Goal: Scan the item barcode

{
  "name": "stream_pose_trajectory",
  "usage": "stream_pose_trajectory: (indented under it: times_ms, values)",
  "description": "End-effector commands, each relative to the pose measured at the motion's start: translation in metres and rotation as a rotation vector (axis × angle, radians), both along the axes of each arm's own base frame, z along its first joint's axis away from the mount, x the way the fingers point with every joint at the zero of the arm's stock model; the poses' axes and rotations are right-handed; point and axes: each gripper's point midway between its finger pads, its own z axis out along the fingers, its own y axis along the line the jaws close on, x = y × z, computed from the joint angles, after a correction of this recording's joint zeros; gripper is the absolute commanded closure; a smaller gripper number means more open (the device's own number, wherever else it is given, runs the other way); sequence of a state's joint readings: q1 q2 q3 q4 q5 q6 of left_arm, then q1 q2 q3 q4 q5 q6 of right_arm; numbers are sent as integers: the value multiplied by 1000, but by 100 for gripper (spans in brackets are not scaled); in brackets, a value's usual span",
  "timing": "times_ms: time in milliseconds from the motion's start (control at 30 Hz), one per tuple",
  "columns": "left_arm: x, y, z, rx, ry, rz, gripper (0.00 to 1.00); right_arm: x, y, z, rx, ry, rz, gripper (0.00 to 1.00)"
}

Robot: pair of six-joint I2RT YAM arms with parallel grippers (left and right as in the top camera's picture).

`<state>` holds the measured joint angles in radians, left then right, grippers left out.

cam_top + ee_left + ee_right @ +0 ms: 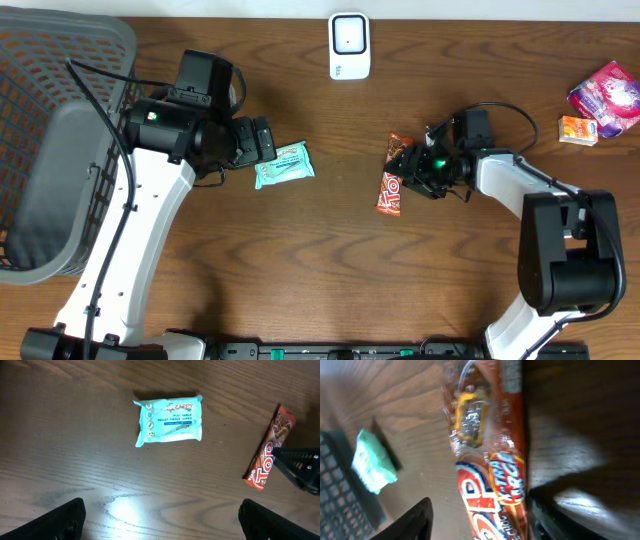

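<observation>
1. A dark, wood-grain bench (pixel 330 270) carries the whole scene, with a pale strip showing just beyond its far edge.
2. A grey slatted basket (pixel 50 150) takes up the bench's left edge, its rim close beside the left arm.
3. A white scanner (pixel 349 45) sits at the middle of the far edge, well apart from both grippers.
4. The chocolate bar (pixel 393 178), in a red-orange wrapper, lies flat on the wood just right of the bench's centre. Its length runs roughly from the far edge toward the near edge.
5. The right gripper (pixel 480 520) sits low over the bar, jaws partly open and straddling the wrapper. A gap shows between one finger and the wrapper; whether the other finger touches it cannot be told.
6. The left gripper (pixel 160 517) hovers with its jaws spread as wide as they go, holding nothing. A teal wipes pack (pixel 168 419) lies flat ahead of it, left of centre.
7. A pink packet (pixel 606 95) and a small orange box (pixel 578 131) rest just beside each other near the far right corner.
8. Bare wood lies between the wipes pack and the chocolate bar, and from both up to the scanner. A broad band of bare wood also runs along the near edge between the two arm bases.
</observation>
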<state>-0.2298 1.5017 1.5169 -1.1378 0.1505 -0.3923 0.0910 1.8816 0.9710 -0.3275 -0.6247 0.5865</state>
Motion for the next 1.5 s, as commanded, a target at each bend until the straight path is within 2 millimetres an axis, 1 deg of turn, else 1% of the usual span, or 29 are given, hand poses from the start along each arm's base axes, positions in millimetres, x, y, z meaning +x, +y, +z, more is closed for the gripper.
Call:
stream_pose_trajectory:
  times_ms: [0,100,167,267,467,533,567,667,767,833,867,900,933,967,1100,1167,1233,1300,1467]
  values:
    - [1,2,1,9,-4,2,2,-43,-48,-78,-373,209,-135,46]
    - [1,2,1,9,-5,2,2,-44,-54,-83,-443,203,-174,57]
    - [1,2,1,9,-5,2,2,-44,-50,-84,-442,191,-163,60]
    - [1,2,1,9,-4,2,2,-45,-44,-84,-443,185,-149,62]
    - [1,2,1,9,-5,2,2,-46,-41,-84,-460,190,-166,62]
    - [1,2,1,9,-4,2,2,-47,-39,-85,-464,191,-170,54]
    - [1,2,1,9,-5,2,2,-47,-38,-85,-468,189,-167,52]
    - [1,2,1,9,-4,2,2,-49,-38,-85,-499,182,-158,52]
    - [1,2,1,9,-5,2,2,-51,-38,-86,-527,178,-151,59]
    - [1,2,1,9,-4,2,2,-51,-38,-86,-530,177,-149,67]
    - [1,2,1,9,-5,2,2,-51,-38,-86,-530,177,-149,73]
    - [1,2,1,9,-4,2,3,-51,-38,-86,-530,177,-149,82]
    - [1,2,1,9,-5,2,2,-51,-38,-86,-530,177,-149,95]
    - [1,2,1,9,-5,2,2,-51,-38,-86,-530,177,-149,99]
    - [1,2,1,9,-4,2,2,-49,-31,-83,-466,190,-145,99]
    - [1,2,1,9,-5,2,2,-44,-22,-76,-390,189,-139,99]
    - [1,2,1,9,-4,2,2,-31,-8,-62,-277,149,-107,99]
    - [1,2,1,9,-5,2,2,-15,4,-41,-162,93,-78,99]
    - [1,2,1,9,-5,2,2,27,15,15,14,-62,-67,99]
